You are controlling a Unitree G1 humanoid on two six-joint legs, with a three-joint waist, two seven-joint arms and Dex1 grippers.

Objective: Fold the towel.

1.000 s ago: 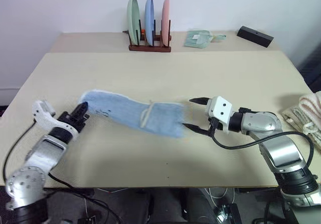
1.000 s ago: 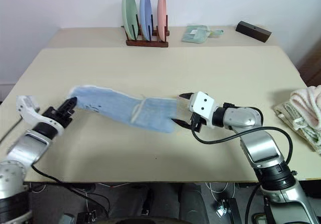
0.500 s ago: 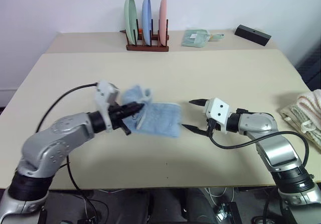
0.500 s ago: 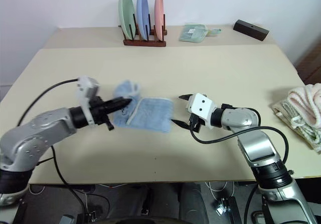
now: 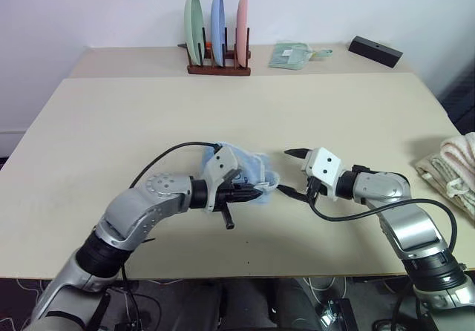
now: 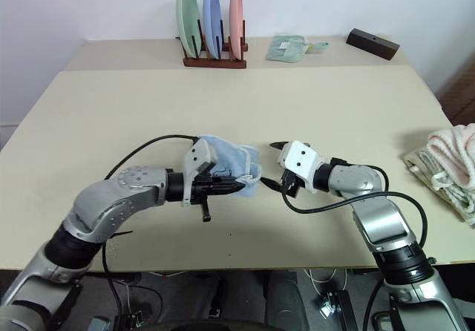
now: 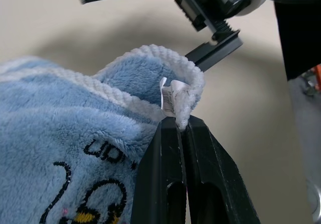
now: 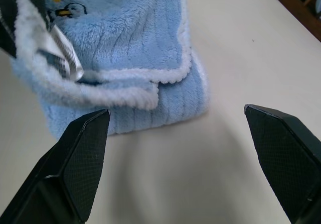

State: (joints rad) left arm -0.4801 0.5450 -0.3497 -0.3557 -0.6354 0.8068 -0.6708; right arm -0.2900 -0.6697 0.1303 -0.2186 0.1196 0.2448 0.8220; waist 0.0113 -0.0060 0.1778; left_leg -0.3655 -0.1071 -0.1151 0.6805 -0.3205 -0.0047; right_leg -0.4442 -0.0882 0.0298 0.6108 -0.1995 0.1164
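Observation:
The light blue towel (image 5: 249,169) lies doubled over itself at the middle of the table, its white-piped edges stacked. My left gripper (image 5: 256,193) points to the right and is shut on the towel's corner (image 7: 176,94), right at the white loop tag. The dark embroidered mark (image 7: 95,184) faces the left wrist camera. My right gripper (image 5: 289,173) stands open just right of the towel, its fingertips just short of the folded end (image 8: 150,78), holding nothing.
A wooden rack with three upright plates (image 5: 219,30) stands at the back. A pale green folded cloth (image 5: 291,55) and a black box (image 5: 376,51) lie at the back right. A cream-pink knitted cloth (image 5: 459,166) sits at the table's right edge.
My left arm has swung to the right, carrying the towel's left end over onto its right end. The towel went from stretched long to doubled. The right gripper has stayed put.

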